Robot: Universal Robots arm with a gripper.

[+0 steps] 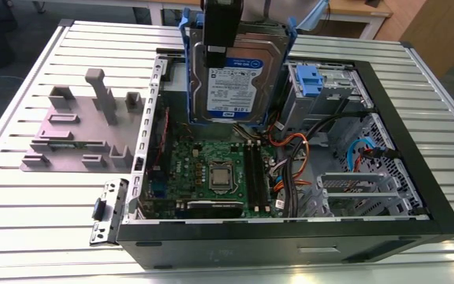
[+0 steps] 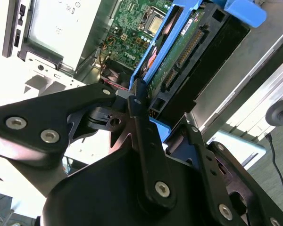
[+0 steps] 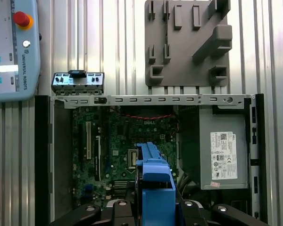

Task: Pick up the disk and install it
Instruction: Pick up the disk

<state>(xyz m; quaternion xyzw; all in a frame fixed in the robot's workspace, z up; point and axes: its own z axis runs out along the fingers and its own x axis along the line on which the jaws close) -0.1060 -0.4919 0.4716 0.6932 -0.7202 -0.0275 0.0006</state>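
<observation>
slatted table (image 1: 38, 219): computer case (image 1: 290, 247), grey fixture plate (image 1: 69, 142), perhaps pendant (image 3: 12, 52)

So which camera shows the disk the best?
The exterior view: the disk stands upright over the open computer case, label and blue frame facing the camera. The second wrist view shows its connector edge in the claw. The first wrist view shows its blue frame end-on.
</observation>
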